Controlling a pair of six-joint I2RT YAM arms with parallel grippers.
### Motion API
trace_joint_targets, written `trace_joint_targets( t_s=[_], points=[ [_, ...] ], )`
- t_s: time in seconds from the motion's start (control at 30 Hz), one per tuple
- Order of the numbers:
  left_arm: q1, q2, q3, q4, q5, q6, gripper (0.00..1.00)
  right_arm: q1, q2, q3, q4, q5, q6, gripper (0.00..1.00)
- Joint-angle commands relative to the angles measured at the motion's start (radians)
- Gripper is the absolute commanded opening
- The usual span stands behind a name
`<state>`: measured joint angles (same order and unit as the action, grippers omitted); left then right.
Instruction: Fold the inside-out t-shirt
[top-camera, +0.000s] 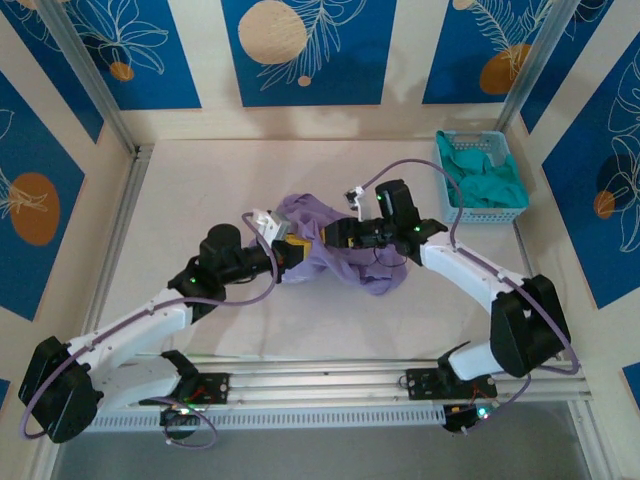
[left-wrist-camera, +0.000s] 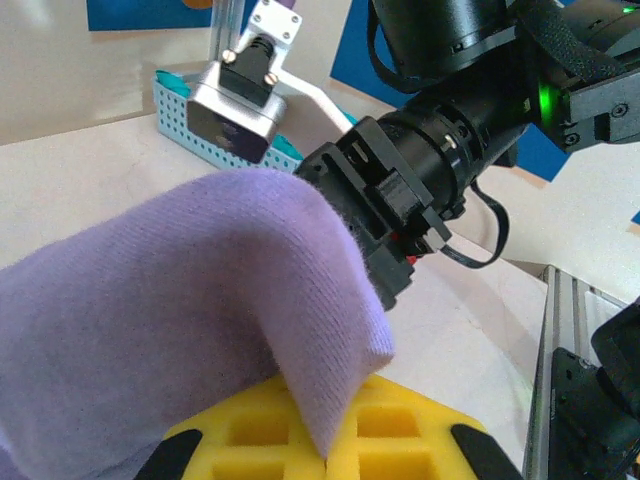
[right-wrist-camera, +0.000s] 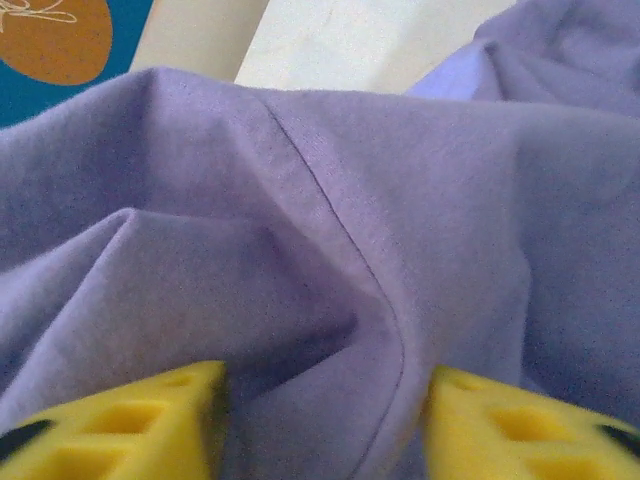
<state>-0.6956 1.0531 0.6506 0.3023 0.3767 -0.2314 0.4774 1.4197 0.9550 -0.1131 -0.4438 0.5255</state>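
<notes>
Farthest left of the blue lattice basket (top-camera: 487, 214), the left gripper (top-camera: 284, 247) has its yellow waffle-gridded jaws closed on a soft knit fold of the inside-out t-shirt (top-camera: 372, 270). The shirt is a crumpled lavender heap on the pale bench (top-camera: 200, 185), left of the basket. Nearer the basket, the right gripper (top-camera: 336, 238) has its jaws parted astride a seamed ridge.
</notes>
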Motion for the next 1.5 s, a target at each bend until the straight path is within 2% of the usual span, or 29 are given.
trace_joint_targets(
  t_s=[0.0,0.03,0.1,0.17,0.23,0.33,0.4,0.47,0.63,0.8,0.87,1.0,1.13,1.3,1.47],
  points=[
    [0.004,-0.029,-0.030,0.047,-0.008,0.016,0.00,-0.013,-0.009,0.006,0.113,-0.093,0.066,0.20],
    [0.004,-0.033,-0.045,0.054,-0.031,0.005,0.00,-0.026,-0.032,-0.001,0.138,-0.103,0.077,0.10],
    [0.004,-0.044,-0.083,0.075,-0.106,-0.036,0.00,-0.055,-0.095,-0.030,0.199,-0.108,0.090,0.00],
    [0.004,-0.048,-0.132,0.101,-0.182,-0.079,0.02,-0.078,-0.155,-0.060,0.254,-0.117,0.100,0.00],
    [0.004,-0.040,-0.178,0.119,-0.219,-0.105,0.09,-0.084,-0.197,-0.071,0.283,-0.129,0.096,0.00],
    [0.004,-0.019,-0.195,0.076,-0.215,-0.099,0.31,-0.079,-0.217,-0.074,0.307,-0.160,0.080,0.00],
    [0.004,-0.027,-0.172,-0.021,-0.220,-0.081,0.43,-0.075,-0.217,-0.074,0.306,-0.185,0.054,0.00],
    [0.002,-0.063,-0.162,-0.093,-0.251,-0.071,0.50,-0.075,-0.220,-0.071,0.280,-0.194,0.008,0.00],
    [-0.004,-0.198,-0.124,-0.235,-0.351,-0.061,0.60,-0.074,-0.219,-0.049,0.199,-0.233,-0.113,0.00],
    [-0.028,-0.229,-0.004,-0.420,-0.570,-0.039,0.67,-0.073,-0.211,-0.039,0.174,-0.229,-0.133,0.00],
    [-0.040,-0.204,0.037,-0.435,-0.557,-0.008,0.67,-0.070,-0.205,-0.036,0.174,-0.229,-0.128,0.00],
    [-0.082,-0.099,0.130,-0.374,-0.314,0.031,0.55,-0.065,-0.190,-0.029,0.171,-0.222,-0.118,0.00],
    [-0.109,0.028,0.218,-0.367,-0.175,0.028,0.44,-0.063,-0.190,-0.030,0.171,-0.213,-0.110,0.00],
    [-0.108,0.123,0.265,-0.357,-0.150,0.018,0.39,-0.061,-0.191,-0.032,0.167,-0.210,-0.110,0.00],
    [-0.108,0.183,0.284,-0.362,-0.209,0.018,0.36,-0.062,-0.192,-0.035,0.168,-0.212,-0.110,0.00]
  ],
)
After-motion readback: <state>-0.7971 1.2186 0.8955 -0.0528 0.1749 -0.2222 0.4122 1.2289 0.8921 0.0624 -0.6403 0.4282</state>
